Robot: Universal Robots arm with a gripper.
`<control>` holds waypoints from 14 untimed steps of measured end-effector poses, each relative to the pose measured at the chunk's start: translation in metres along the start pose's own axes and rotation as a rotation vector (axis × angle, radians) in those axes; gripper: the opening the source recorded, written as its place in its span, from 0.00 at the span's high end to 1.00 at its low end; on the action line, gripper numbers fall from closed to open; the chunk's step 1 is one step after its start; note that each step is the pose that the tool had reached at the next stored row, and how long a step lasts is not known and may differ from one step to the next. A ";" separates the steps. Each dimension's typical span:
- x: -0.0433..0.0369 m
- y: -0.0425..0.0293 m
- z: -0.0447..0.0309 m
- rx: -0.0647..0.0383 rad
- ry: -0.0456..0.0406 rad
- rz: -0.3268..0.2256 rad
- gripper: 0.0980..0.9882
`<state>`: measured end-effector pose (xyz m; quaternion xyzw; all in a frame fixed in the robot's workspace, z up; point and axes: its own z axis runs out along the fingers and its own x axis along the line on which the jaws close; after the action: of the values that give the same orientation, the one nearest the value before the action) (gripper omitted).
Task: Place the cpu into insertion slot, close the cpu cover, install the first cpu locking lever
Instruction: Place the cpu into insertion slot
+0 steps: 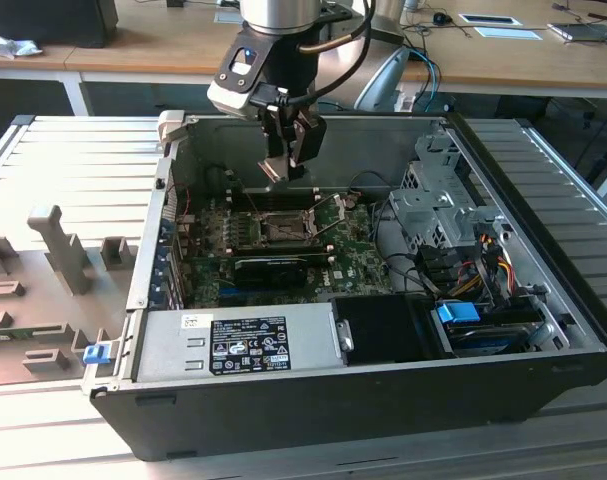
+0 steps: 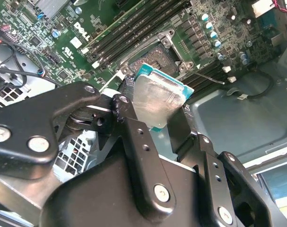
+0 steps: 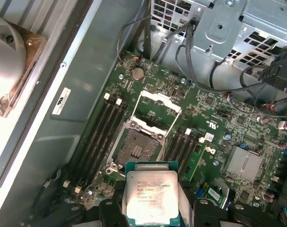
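My gripper (image 1: pixel 288 160) hangs inside the open computer case, above the motherboard, shut on the cpu (image 1: pixel 272 170). In both wrist views the cpu (image 3: pixel 152 196) (image 2: pixel 157 99) is a silver-topped square chip with a green edge, clamped between the two black fingers (image 2: pixel 134 130). It is tilted and held clear of the board. The insertion slot (image 3: pixel 138 149) (image 1: pixel 283 228) lies bare below and just ahead of the chip. The cpu cover (image 3: pixel 157 106) stands swung open at the slot's far side. A thin locking lever (image 2: pixel 209 75) sticks out beside the slot.
Memory slots (image 3: pixel 103 127) flank the slot on both sides. A metal drive cage (image 1: pixel 433 205) with cables sits toward the exterior view's right, and a power supply (image 1: pixel 243 340) lines the case's near wall. The case walls (image 1: pixel 383 135) enclose the board.
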<state>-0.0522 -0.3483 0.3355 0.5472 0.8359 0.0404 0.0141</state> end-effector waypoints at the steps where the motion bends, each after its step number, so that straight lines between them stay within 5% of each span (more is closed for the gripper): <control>1: 0.0000 0.0000 0.0000 0.000 -0.0003 0.004 0.52; 14: 0.0000 -0.0001 0.0006 -0.002 -0.0064 0.077 0.52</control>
<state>-0.0522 -0.3483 0.3349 0.5791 0.8141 0.0398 0.0156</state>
